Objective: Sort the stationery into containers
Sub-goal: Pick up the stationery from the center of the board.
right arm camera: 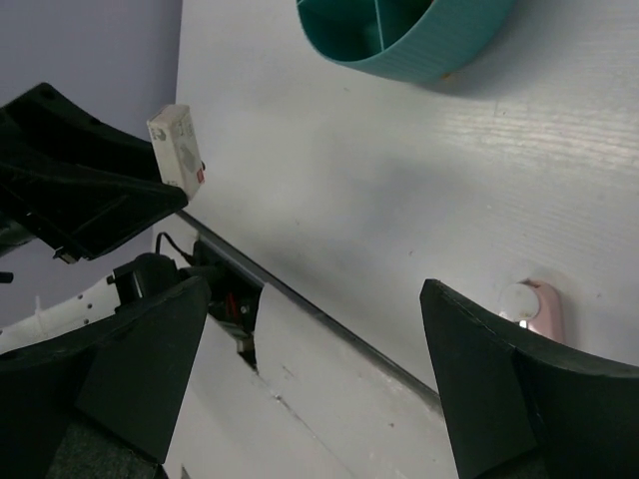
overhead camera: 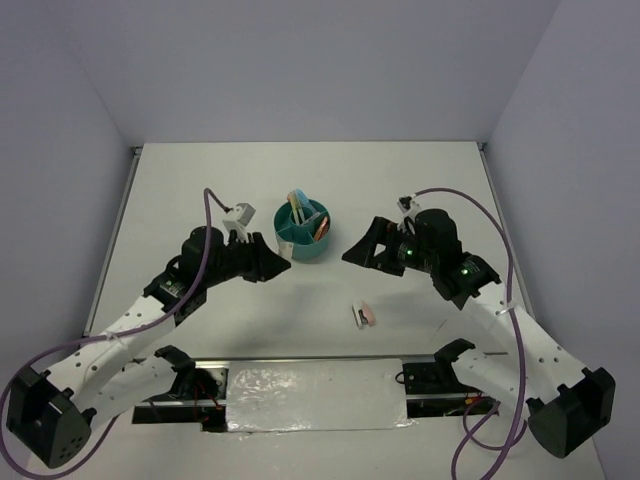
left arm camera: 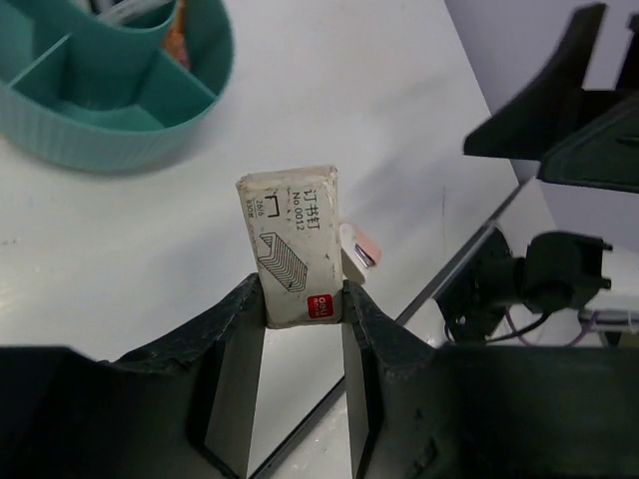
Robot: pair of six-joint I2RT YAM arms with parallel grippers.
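You have the left gripper closed on a small white staple box. Both fingers pinch its lower end, and it stands upright with the printed face toward the wrist camera. The gripper sits above the table, near the front left of the teal organiser bowl and not touching it. Your right gripper is spread wide with nothing between the fingers, near the bowl's front right. Items stand in the bowl, among them an orange item in a right-hand wedge. One pink and white piece lies flat on the table toward the near edge, between the two arms.
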